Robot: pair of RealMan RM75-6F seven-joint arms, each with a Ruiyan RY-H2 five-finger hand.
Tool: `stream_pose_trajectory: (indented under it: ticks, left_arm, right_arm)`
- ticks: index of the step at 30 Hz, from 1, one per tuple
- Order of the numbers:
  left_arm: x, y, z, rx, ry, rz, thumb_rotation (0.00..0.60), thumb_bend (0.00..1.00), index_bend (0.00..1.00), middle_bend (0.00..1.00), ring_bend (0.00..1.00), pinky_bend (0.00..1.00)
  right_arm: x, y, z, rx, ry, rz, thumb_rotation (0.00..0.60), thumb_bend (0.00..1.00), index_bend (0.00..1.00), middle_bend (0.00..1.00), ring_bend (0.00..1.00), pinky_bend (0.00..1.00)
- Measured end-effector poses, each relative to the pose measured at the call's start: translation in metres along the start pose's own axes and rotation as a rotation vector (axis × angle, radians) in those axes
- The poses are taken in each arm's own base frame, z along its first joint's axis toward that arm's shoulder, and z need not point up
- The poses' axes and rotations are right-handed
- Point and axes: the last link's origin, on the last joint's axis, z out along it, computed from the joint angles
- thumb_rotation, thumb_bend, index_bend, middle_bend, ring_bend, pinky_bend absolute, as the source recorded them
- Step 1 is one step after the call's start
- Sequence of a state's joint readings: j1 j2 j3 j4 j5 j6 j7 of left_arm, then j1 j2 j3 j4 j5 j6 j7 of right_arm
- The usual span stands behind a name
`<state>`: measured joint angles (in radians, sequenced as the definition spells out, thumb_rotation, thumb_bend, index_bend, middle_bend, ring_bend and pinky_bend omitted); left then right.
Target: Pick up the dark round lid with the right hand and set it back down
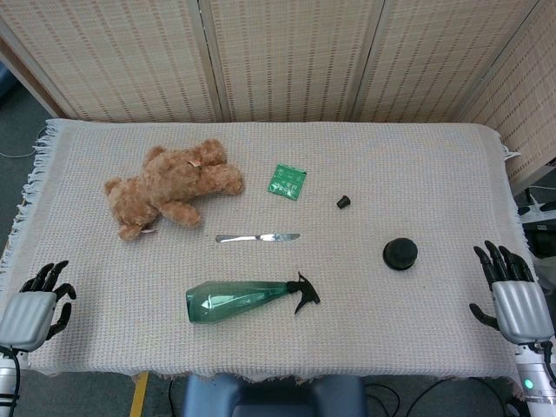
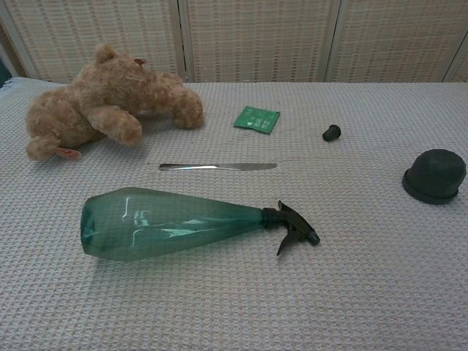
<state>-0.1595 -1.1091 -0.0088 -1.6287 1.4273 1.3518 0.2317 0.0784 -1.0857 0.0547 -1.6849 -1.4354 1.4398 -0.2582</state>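
Covered edge to edge by a pale woven cloth (image 1: 417, 165), the table (image 1: 261, 387) showing only as a dark lip at the near side. Sprawled on its side at far left, a brown teddy bear (image 1: 172, 187). Laid flat near the front, a green spray bottle (image 1: 239, 301), trigger pointing right — probably set down that way so as not to tip. Beyond it a table knife (image 1: 258, 237), flat, blade to the right; then a green sachet (image 1: 287, 182) and a small dark stopper (image 1: 344, 202), all well apart, likely scattered as distractors.

At right, the dark round lid (image 1: 400, 253), domed side up, resting alone on the cloth with free space all round — easy to reach from above.

Right hand (image 1: 512, 295) parked at the right table edge, fingers spread, holding nothing; lid to its left and slightly farther out, apart, not touched. Left hand (image 1: 36, 304) at the opposite edge, fingers loosely apart, empty. Reach not yet begun, by the look of it.
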Motion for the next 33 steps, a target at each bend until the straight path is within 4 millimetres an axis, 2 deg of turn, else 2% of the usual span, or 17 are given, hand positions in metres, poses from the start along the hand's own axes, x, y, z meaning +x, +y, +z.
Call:
stream_pose_trajectory:
  ticks: [19, 25, 33]
  left_arm:
    - [0.001, -0.001, 0.002, -0.007, 0.016, -0.008, 0.600, 0.54, 0.48, 0.09, 0.09, 0.28]
    - [0.004, -0.001, -0.001, -0.019, 0.024, -0.017, 0.600, 0.53, 0.48, 0.09, 0.09, 0.28]
    - [0.005, -0.002, -0.001, -0.023, 0.031, -0.027, 0.600, 0.54, 0.49, 0.09, 0.09, 0.28]
  right_arm:
    - [0.003, 0.002, 0.010, 0.017, 0.078, -0.022, 0.600, 0.12, 0.00, 0.00, 0.00, 0.11]
    - [0.003, 0.000, 0.022, 0.044, 0.087, 0.011, 0.600, 0.12, 0.00, 0.00, 0.00, 0.11]
    - [-0.004, -0.010, 0.054, 0.055, -0.054, 0.047, 0.600, 0.12, 0.00, 0.00, 0.00, 0.11]
